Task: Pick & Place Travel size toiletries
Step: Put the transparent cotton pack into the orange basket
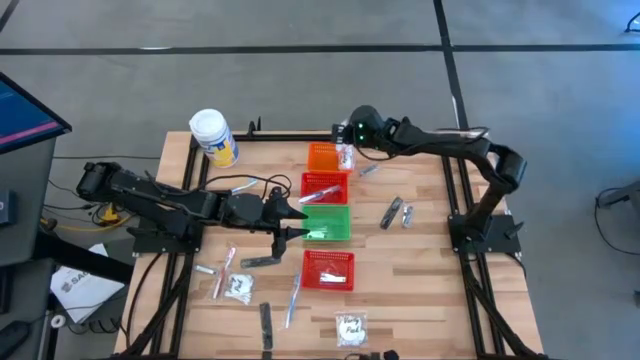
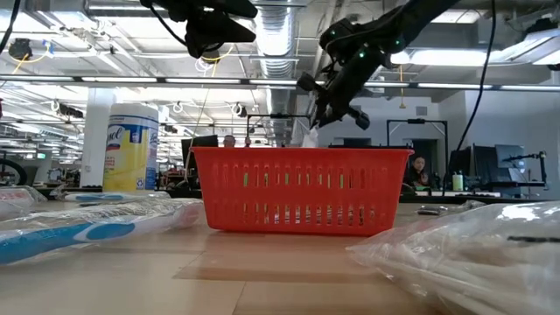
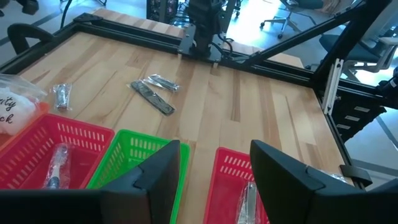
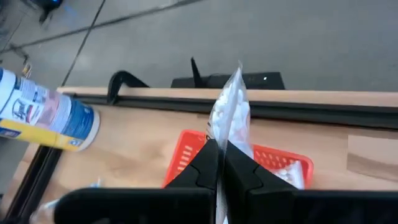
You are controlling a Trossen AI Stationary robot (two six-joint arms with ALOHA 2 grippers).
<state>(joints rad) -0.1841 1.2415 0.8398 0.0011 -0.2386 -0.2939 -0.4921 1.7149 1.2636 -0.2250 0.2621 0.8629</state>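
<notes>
the sachet (image 4: 230, 109), pinched in the right gripper (image 4: 219, 163), should be released only when centred over the orange basket (image 4: 283, 163); the left gripper (image 3: 214, 171) hangs open, empty.

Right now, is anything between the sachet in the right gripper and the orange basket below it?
Nothing visible. The right gripper holds the clear sachet above the orange basket, with only open air between them; a sachet already lies inside.

grey floor (image 1: 300, 70), exposed ceiling ducts (image 2: 280, 26)
</notes>
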